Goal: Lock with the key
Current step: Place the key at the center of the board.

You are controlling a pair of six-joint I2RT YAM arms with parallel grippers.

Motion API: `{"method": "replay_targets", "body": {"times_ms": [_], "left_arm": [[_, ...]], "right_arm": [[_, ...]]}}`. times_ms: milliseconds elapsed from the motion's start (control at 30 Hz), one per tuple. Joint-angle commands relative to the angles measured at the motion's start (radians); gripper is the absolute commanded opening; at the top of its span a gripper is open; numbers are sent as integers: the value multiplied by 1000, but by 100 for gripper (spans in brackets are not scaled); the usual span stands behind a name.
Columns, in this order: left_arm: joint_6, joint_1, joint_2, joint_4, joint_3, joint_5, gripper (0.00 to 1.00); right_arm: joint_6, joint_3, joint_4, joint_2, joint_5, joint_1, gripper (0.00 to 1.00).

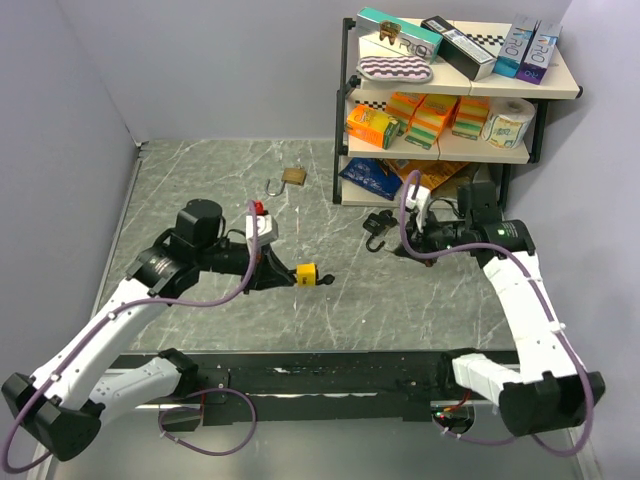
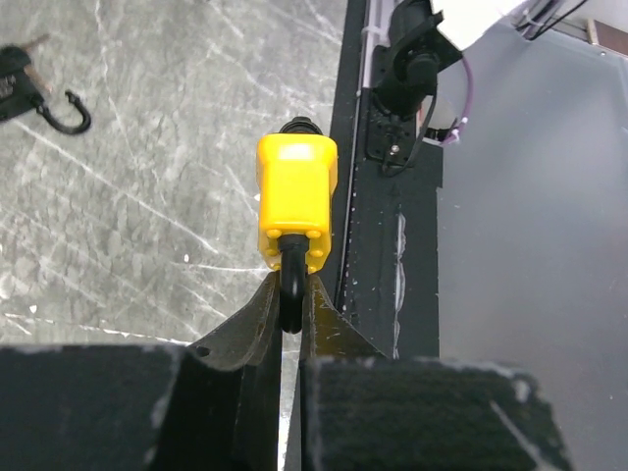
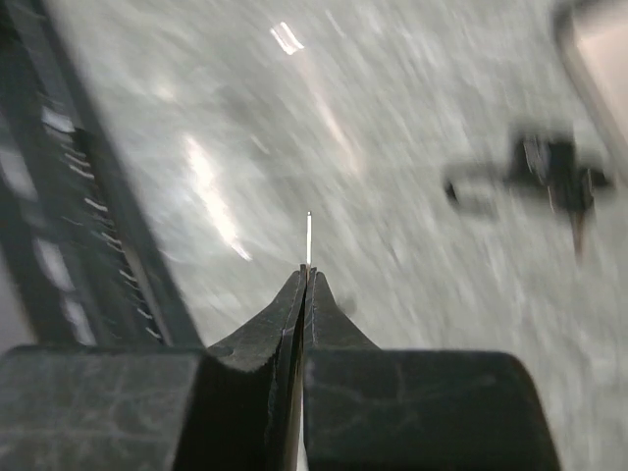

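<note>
Grey marble-pattern table (image 1: 200, 180), carrying all loose items. Three-tier shelf unit (image 1: 565, 80), standing at the far right and holding boxes, packets and a paper roll; not part of the task. Left gripper (image 1: 283, 274), reaching in from the near left, its fingers (image 2: 257, 316) pressing together on the black shackle (image 2: 291, 285) of the yellow padlock (image 2: 296, 201) and holding it clear of the table near the centre. The padlock's long axis is lying roughly left to right, shackle end at the fingers and keyhole end, judged from the dark stub at its tip, pointing right. Right gripper (image 1: 408, 250), reaching in from the right, its fingers (image 3: 329, 304) closing flat on a key (image 3: 308, 238), of which only a thin sliver of blade is projecting past the tips. Relation governing the coming move: the key is lying to the right of, and slightly farther than, the padlock's free end, with a clear gap between; the right arm is the one placed to bring the blade leftward along the padlock's axis, which would need lining up first. Black padlock (image 1: 375, 225) with open shackle, lying just far-left of the right gripper. Brass padlock (image 1: 293, 176), shackle open, lying farther back, well apart from both grippers.
</note>
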State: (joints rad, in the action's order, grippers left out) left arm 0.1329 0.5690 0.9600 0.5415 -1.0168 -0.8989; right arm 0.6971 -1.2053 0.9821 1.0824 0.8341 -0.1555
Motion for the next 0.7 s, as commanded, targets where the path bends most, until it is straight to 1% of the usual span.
{"method": "replay_targets", "body": {"times_ms": [0, 33, 67, 200, 300, 400, 533, 667], "left_arm": [[-19, 5, 46, -80, -34, 0, 1], [-21, 5, 52, -81, -32, 3, 1], [-30, 8, 57, -84, -32, 15, 1], [-53, 19, 60, -123, 4, 40, 1], [-76, 25, 63, -153, 29, 48, 1], [-87, 25, 68, -170, 50, 51, 1], [-73, 25, 71, -163, 70, 71, 1], [-79, 25, 66, -164, 84, 74, 1]], "right_arm": [[148, 125, -35, 34, -171, 132, 0], [169, 151, -55, 42, -229, 151, 0], [179, 191, -80, 51, -248, 209, 0], [213, 239, -181, 157, -315, 290, 0], [196, 247, -242, 236, -339, 297, 0], [145, 236, -278, 318, -316, 298, 0], [50, 210, -327, 404, -308, 263, 0], [7, 187, -353, 482, -313, 249, 0]]}}
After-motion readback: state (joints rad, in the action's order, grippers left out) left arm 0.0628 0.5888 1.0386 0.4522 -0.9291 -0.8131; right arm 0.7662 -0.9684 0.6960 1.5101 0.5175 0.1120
